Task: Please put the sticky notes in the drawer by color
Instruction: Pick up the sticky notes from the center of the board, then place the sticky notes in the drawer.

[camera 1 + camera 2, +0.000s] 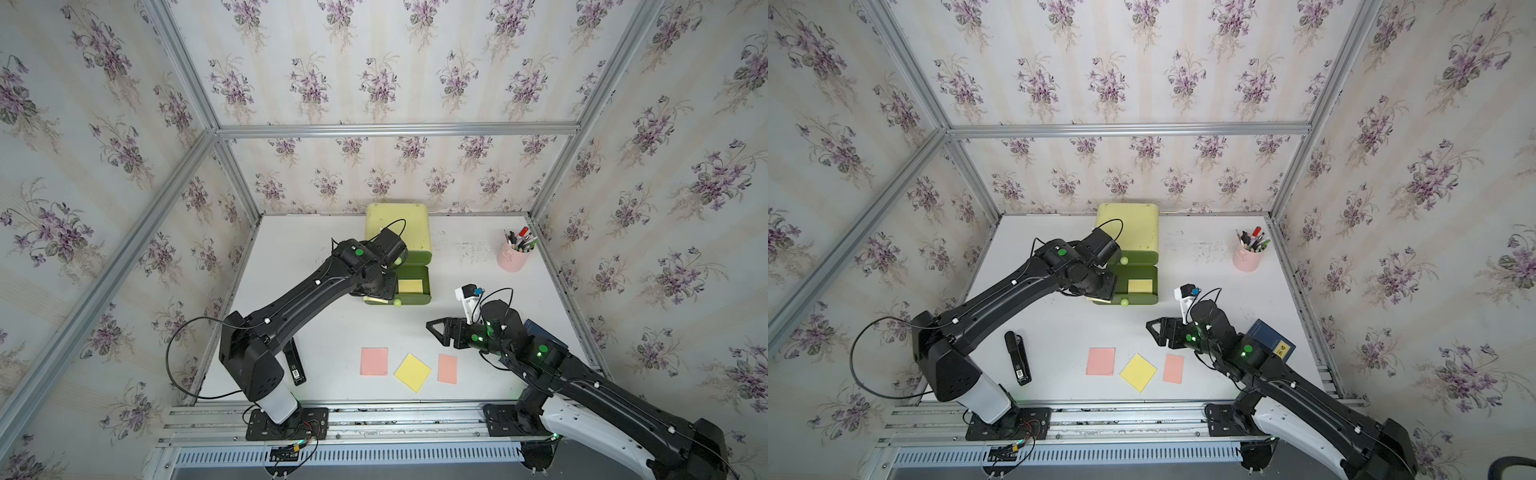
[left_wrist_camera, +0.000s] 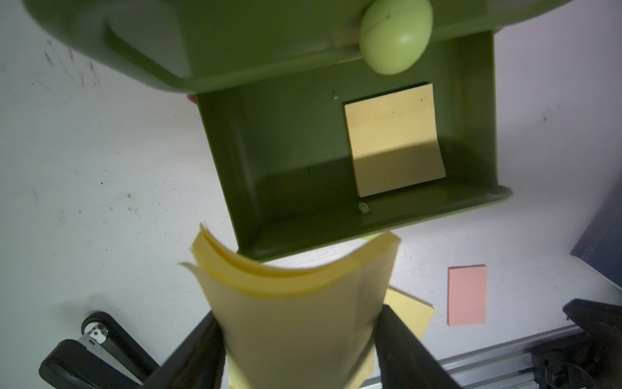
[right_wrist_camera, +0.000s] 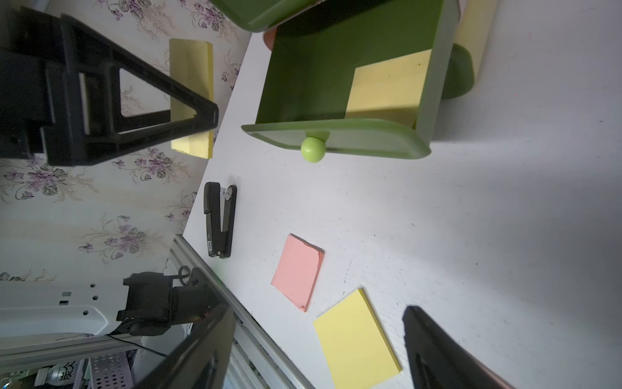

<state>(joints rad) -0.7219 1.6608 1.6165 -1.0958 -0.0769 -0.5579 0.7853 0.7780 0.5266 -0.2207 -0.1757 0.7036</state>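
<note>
Your left gripper [image 2: 301, 323] clamps a bent yellow sticky note [image 2: 296, 289] just beside the open drawer [image 2: 286, 151] (another yellow note [image 2: 393, 138] lies inside); your right gripper [image 1: 433, 327] gapes empty.

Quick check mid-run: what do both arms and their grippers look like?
Left arm and right arm: black shells, white base sections, green round markers, thin black cables with white clips. Left gripper and right gripper: black, hollow triangular fingers.

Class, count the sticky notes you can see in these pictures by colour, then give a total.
Yellow sticky notes: 3 (one in the open drawer, one held by the left gripper, one on the table)
Pink sticky notes: 2 (both on the table)
Total: 5
</note>
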